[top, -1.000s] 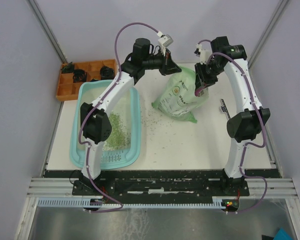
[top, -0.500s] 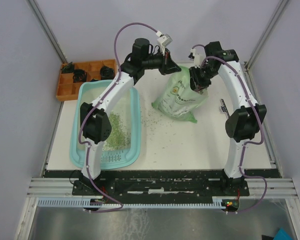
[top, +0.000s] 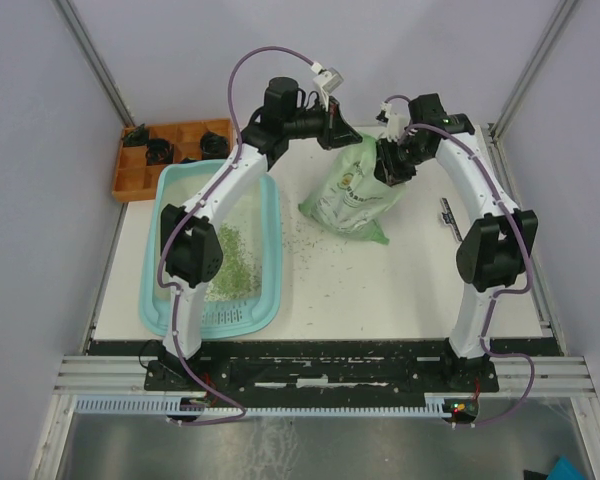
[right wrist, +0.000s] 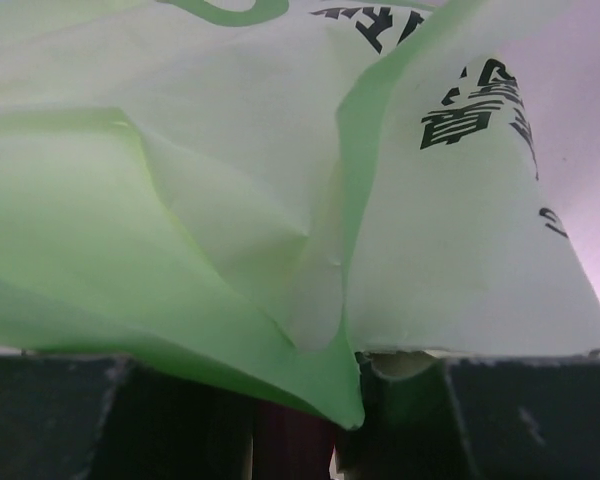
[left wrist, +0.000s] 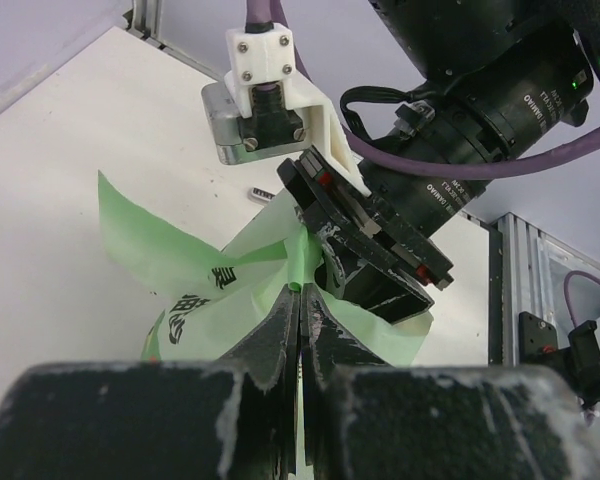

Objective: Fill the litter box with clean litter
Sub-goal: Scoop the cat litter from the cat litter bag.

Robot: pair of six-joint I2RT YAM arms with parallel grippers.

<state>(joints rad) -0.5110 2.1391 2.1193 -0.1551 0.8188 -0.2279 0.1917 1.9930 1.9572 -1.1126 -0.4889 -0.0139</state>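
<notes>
On the left side of the counter (top: 400,290) lies the litter box (top: 242,318), its long sides running from near to far and its ribbed ledge at the near end. Some of the litter (top: 230,262) makes a loose green patch on the whitish floor, toward the near right part of the box. The left arm passes above the box and hides a part of it. More loose granules (top: 310,240) are scattered on the counter between the box and the bag. At the far left corner, just behind the box, stands an orange tray (top: 130,182) with dark things in its compartments.

The green and white bag (top: 352,195) is at the far middle of the counter, with its top lifted. The left gripper (top: 338,135) is closed tight on the top edge. In the left wrist view its two fingers (left wrist: 280,335) press together on a thin green fold.

The right gripper (top: 390,168) is at the upper right side of the bag, just beside the left gripper. In its own view the jaws stand partly apart and a fold of the bag hangs into the gap. Something dark reddish sits there too, too dim to name. Whether this gripper really holds anything, I cannot tell.
</notes>
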